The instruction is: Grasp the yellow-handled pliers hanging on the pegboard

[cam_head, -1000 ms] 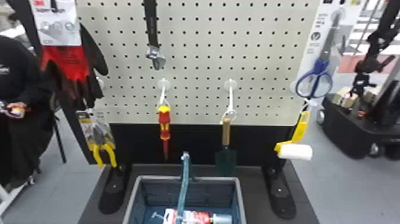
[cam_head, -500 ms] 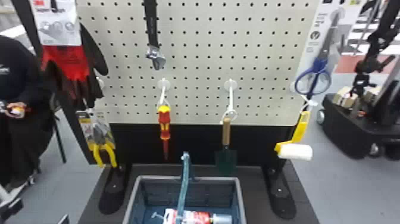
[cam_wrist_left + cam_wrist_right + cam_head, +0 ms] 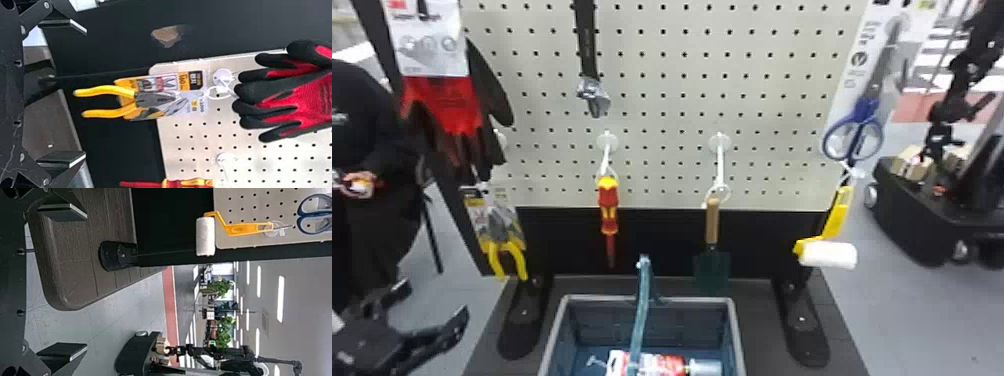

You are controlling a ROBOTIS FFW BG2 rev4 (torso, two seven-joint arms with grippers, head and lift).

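Observation:
The yellow-handled pliers (image 3: 504, 242) hang on their card at the lower left edge of the pegboard (image 3: 682, 75), under a red and black glove (image 3: 452, 120). My left gripper (image 3: 427, 327) is open at the bottom left of the head view, below the pliers and nearer to me, apart from them. In the left wrist view the pliers (image 3: 133, 102) lie straight ahead of the left gripper (image 3: 74, 91), beyond its spread fingers. My right gripper (image 3: 64, 280) is open and holds nothing, low beside the stand's right corner.
Also on the board hang a wrench (image 3: 589, 65), a red-yellow screwdriver (image 3: 608, 210), a trowel (image 3: 712, 250), a paint roller (image 3: 827, 252) and blue scissors (image 3: 854, 130). A grey basket (image 3: 557, 340) with a teal handle sits in front. A person in black stands at the left.
My left gripper has risen into the bottom left corner of the head view, where it did not show a second ago. The tools on the board have not moved.

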